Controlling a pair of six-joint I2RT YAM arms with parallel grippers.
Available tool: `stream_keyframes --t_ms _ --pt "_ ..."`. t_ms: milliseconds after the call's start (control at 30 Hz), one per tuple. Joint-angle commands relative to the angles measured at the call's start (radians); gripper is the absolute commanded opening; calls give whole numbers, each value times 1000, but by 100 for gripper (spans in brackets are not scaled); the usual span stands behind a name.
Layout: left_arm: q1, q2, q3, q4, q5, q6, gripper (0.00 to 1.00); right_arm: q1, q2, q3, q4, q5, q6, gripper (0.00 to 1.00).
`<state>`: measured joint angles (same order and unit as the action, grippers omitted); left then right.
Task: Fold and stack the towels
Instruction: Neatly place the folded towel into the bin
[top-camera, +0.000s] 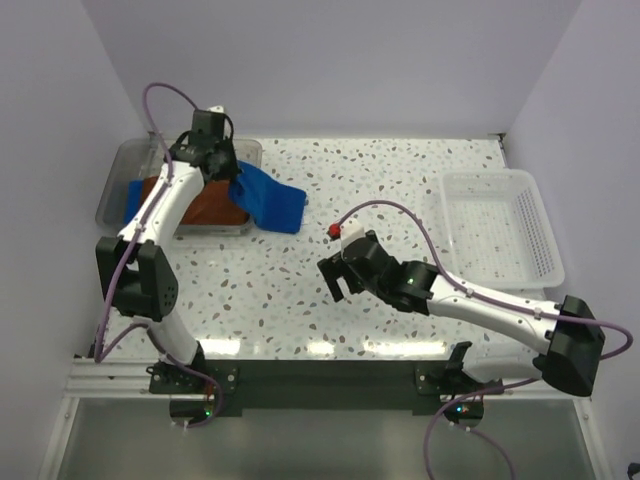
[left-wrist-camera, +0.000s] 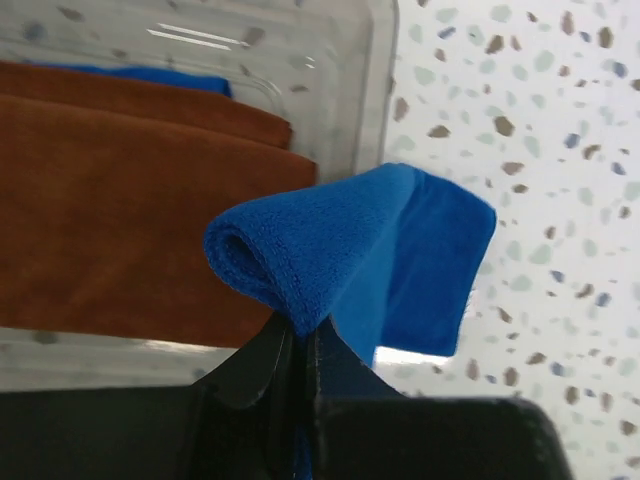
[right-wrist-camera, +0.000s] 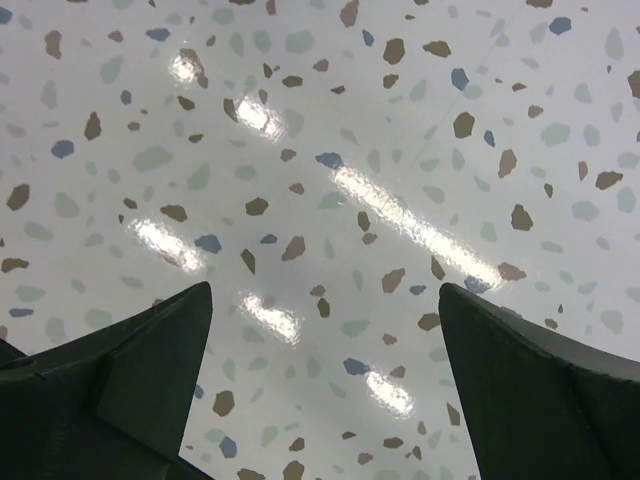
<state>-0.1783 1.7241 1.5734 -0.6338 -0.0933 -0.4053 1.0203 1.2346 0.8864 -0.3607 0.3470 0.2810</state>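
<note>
Towel, the blue one (top-camera: 270, 203), is sitting half out of the clear bin (top-camera: 115, 180). One end is draping over the bin's table-side rim onto the table (top-camera: 400, 190). The other is bunching in the left gripper (left-wrist-camera: 298, 338), which is clamping tight on a rolled fold just above that rim.

Risks, nearest first. Right gripper (top-camera: 340, 282) is hovering over bare table well to the near side of the bin, fingers (right-wrist-camera: 150, 360) spreading wide & holding nothing. So the cloth is getting no 2nd grip, and laying it flat w/ one arm is likely leaving creases. The pinch is catching a wad, not a corner, so the fold could be coming out lopsided, or the cloth sliding free on a quick pull. Trailing cloth may also be snagging the bin rim & dragging the bin along.

Containers: white basket (top-camera: 480, 177), far across the table from the bin, is holding nothing. Bin is holding folded brown towels (left-wrist-camera: 130, 230) and prob. a second blue towel (left-wrist-camera: 150, 75) beneath, only an edge showing.
</note>
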Motion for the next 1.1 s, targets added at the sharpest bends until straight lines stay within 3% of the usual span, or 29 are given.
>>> stream_keyframes --t_ms 0,267,500,1067 --pt "60 40 129 -127 -134 163 0 -2 -32 -14 -72 40 -19 99" --pt "140 198 319 -176 -201 336 0 -2 9 23 -116 67 -46 99" --pt "210 282 453 -234 -270 401 0 -3 80 65 -155 63 -65 99" --pt "333 394 430 -118 -281 470 0 -6 198 148 -205 63 -98 99"
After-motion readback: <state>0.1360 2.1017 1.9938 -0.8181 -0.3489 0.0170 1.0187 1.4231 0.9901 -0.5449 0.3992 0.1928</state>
